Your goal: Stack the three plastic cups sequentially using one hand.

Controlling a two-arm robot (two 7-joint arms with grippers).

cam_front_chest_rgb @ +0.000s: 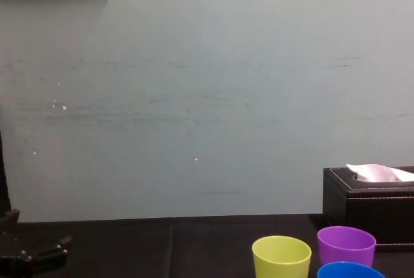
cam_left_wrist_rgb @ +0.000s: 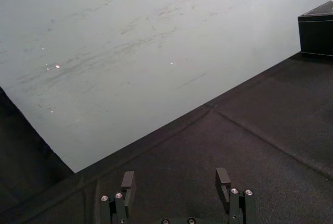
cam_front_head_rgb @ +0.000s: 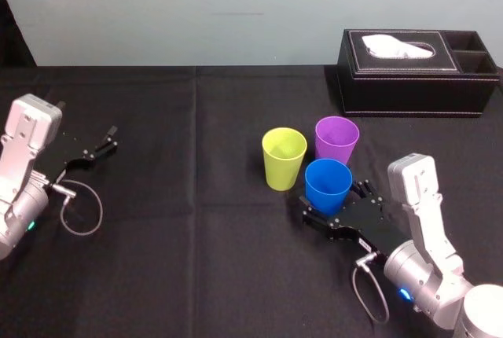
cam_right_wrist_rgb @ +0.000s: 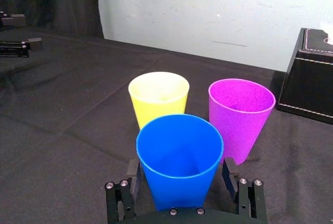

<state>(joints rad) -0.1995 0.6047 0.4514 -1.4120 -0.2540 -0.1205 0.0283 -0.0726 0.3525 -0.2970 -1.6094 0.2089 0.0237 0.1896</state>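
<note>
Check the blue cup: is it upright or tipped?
Upright: the blue cup stands mouth up and empty, between the fingers of the open right hand. The left hand sits open at the table's left.

A table (cam_front_head_rgb: 181, 275) draped in black cloth carries three upright cups close together: a yellow-green cup (cam_front_head_rgb: 284, 158), a purple cup (cam_front_head_rgb: 336, 140) and a blue cup (cam_front_head_rgb: 328, 185), whose base is hidden, so it only probably stands there. A black tissue box (cam_front_head_rgb: 416, 75) sits far right.
</note>
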